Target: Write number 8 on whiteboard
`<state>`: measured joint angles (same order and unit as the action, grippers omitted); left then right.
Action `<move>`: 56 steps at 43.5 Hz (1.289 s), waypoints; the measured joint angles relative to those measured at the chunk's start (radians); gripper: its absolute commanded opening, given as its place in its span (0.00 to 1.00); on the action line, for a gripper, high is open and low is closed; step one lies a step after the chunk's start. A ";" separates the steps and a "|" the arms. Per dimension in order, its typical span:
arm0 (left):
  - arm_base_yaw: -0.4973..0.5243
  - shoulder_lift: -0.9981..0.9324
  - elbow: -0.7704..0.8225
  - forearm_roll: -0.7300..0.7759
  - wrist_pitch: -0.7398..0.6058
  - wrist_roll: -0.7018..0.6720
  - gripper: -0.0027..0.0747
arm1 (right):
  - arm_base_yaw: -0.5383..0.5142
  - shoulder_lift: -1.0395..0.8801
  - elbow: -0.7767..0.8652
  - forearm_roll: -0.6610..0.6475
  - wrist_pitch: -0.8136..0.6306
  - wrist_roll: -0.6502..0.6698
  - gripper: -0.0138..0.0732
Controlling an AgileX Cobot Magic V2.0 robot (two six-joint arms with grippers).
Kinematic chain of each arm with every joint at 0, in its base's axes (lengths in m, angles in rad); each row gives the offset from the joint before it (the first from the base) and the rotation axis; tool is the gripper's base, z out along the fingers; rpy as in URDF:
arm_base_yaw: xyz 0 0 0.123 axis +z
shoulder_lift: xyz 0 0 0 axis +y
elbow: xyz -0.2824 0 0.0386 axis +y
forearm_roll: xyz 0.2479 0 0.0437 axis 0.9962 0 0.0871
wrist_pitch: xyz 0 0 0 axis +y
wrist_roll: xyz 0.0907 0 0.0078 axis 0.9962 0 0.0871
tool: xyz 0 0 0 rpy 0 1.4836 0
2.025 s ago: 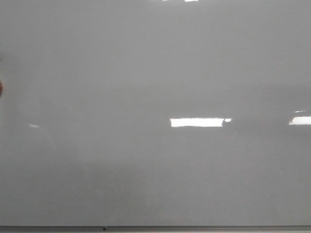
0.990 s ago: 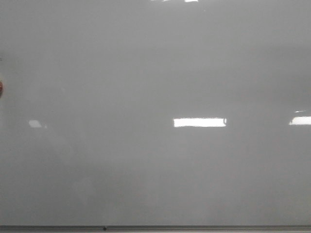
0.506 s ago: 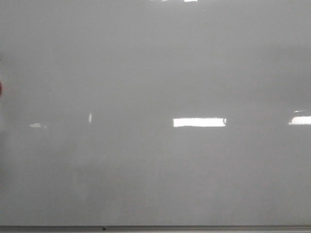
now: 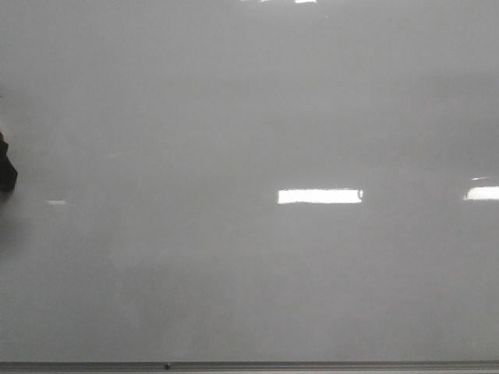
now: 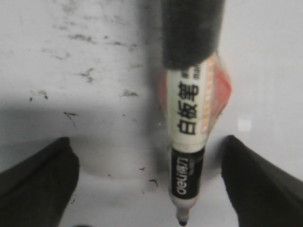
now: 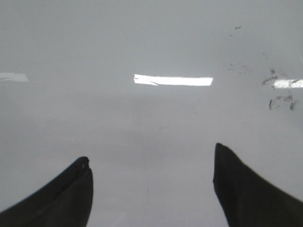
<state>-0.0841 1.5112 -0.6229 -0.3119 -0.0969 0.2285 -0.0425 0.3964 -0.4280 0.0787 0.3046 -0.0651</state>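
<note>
**Step in hand: taking up the pen.** The large glossy pale-grey whiteboard point(image 4: 249, 117) carries no stroke in the front view. The number 8 is not seen in any view, so writing is judged not yet begun.

The white-barrelled marker pen with black printed characters and a black nib end point(image 5: 189, 123) lies in the left wrist view against the board surface. Its far end is covered by a black sleeve (whether cap or holder cannot be told). The left gripper point(image 5: 147, 138) stands spread wide, one dark finger on each side of the pen and well apart from it; it holds nothing.

**Next move, as judged:**
- Centre the pen between the fingers, since it sits nearer one finger than the other.
- Close on the barrel, not on the nib.
- Carry the nib to a bare part of the board.

**Surroundings.**
- The right gripper point(image 6: 151, 151) is also spread wide and holds nothing.
- Dark ink smudges point(image 5: 85, 73) mark the board near the pen.
- A bright rectangular light reflection point(image 4: 320, 196) is not ink.
- A dark shape at the left edge point(image 4: 6, 167) is part of the left gripper.
- The thin grey metal bottom edge point(image 4: 312, 365) bounds the writing area.

Nothing visible blocks the grasp.
</note>
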 measured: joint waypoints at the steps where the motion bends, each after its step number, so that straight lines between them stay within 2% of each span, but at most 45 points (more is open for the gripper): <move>1: 0.000 0.000 0.000 0.000 0.000 0.000 0.57 | 0.000 0.000 0.000 0.000 0.000 0.000 0.79; 10: -0.002 0.002 0.000 0.000 0.003 0.002 0.22 | 0.000 0.000 0.000 0.000 0.000 0.000 0.79; 18: -0.002 -0.014 0.000 0.000 0.028 0.002 0.01 | 0.000 0.000 0.000 0.000 0.000 0.000 0.79; 26: -0.016 -0.165 -0.011 0.000 0.165 0.004 0.01 | 0.000 0.000 0.000 0.000 0.000 0.000 0.79; 33: -0.052 -0.264 -0.108 0.019 0.502 0.072 0.01 | 0.000 0.012 -0.004 0.000 0.012 0.000 0.79; 37: -0.094 -0.269 -0.196 0.024 0.723 0.174 0.01 | 0.000 0.061 -0.030 0.000 0.064 0.000 0.79; 42: -0.168 -0.256 -0.281 0.025 0.918 0.330 0.01 | 0.018 0.148 -0.086 0.007 0.147 0.000 0.79; 49: -0.316 -0.241 -0.346 0.024 1.074 0.617 0.01 | 0.141 0.301 -0.224 0.022 0.312 -0.076 0.79; 56: -0.440 -0.241 -0.365 0.021 1.127 0.737 0.01 | 0.336 0.444 -0.360 0.087 0.505 -0.249 0.79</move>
<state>-0.5241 1.2705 -0.9880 -0.2907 1.0299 0.9653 0.2939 0.8400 -0.7885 0.1658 0.8097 -0.3137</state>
